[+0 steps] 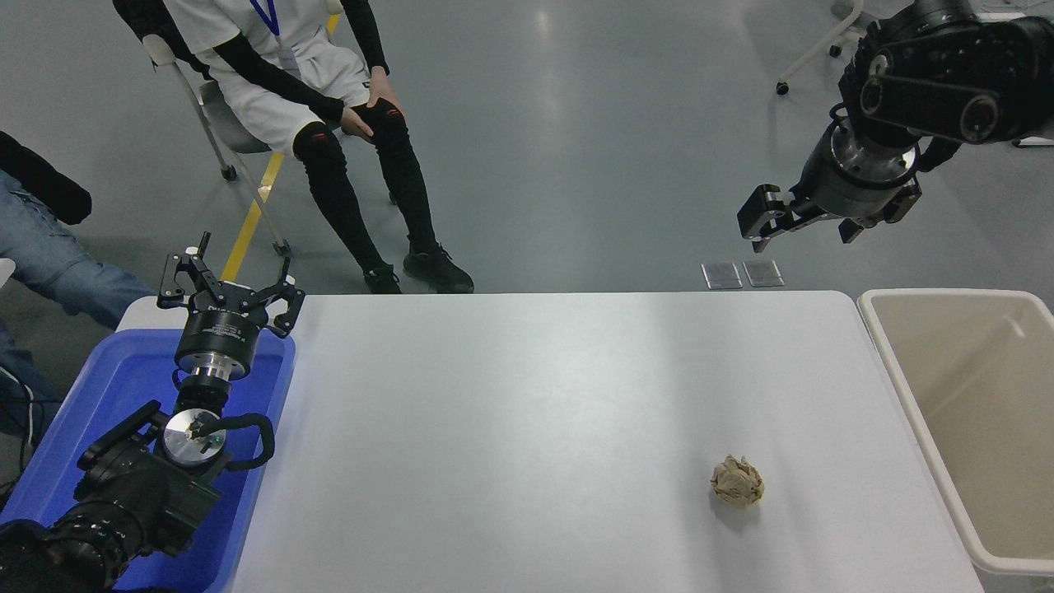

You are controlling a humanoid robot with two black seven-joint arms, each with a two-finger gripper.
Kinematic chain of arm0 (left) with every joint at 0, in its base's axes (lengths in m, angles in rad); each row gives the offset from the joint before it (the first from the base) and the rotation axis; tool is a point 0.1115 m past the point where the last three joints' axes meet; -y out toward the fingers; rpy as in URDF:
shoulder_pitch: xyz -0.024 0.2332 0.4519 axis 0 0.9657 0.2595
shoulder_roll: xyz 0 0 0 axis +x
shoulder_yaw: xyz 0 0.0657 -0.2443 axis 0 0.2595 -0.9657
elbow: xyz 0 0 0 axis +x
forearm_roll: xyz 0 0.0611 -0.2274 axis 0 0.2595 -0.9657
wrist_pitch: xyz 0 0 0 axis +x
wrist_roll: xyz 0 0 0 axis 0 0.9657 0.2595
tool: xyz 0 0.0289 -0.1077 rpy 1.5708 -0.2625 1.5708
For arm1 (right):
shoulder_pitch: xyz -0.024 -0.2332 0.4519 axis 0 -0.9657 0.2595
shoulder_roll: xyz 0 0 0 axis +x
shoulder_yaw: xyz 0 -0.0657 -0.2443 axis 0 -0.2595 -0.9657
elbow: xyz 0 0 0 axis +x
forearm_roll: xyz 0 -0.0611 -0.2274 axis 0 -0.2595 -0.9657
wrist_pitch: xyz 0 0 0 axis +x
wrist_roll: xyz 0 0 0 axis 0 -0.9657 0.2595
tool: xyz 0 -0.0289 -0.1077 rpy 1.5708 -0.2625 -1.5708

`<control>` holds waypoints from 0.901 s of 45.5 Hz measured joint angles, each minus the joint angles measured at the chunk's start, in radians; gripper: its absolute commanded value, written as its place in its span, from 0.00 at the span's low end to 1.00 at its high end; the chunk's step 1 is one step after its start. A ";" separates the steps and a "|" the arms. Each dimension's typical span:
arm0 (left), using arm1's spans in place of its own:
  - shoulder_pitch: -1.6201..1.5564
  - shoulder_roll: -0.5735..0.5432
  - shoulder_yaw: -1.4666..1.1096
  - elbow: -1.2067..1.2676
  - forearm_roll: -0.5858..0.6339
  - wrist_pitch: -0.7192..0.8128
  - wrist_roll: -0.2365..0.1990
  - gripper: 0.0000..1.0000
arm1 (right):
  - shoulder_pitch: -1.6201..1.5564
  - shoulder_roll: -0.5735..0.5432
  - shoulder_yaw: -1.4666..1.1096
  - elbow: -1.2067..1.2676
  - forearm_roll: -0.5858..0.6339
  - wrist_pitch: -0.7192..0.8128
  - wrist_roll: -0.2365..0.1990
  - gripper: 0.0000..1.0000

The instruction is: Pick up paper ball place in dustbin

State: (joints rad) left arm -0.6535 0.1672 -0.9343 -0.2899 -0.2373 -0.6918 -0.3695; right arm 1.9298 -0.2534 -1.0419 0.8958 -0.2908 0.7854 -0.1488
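Note:
The paper ball point(737, 482), a tan crumpled wad, lies on the white table point(527, 412) near its front right. The dustbin point(906, 387), a cream rectangular bin, stands against the table's right edge and shows nothing inside. My right gripper point(803, 224) hangs open high above the floor beyond the table's far right corner, well away from the ball and holding nothing. My left gripper point(229, 276) is parked open over the blue tray at the lower left.
A blue tray point(99, 412) sits at the table's left edge under the left arm. A person point(313, 99) sits on a chair beyond the far left side. Another person's leg in jeans point(49, 263) shows at the left edge.

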 measured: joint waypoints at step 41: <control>0.000 0.000 0.000 0.000 0.000 0.000 -0.001 0.99 | -0.360 0.024 0.053 -0.022 -0.058 0.000 -0.004 1.00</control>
State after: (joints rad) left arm -0.6534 0.1672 -0.9342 -0.2900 -0.2375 -0.6920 -0.3701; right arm 1.5700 -0.2293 -0.9893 0.8736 -0.3484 0.7852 -0.1531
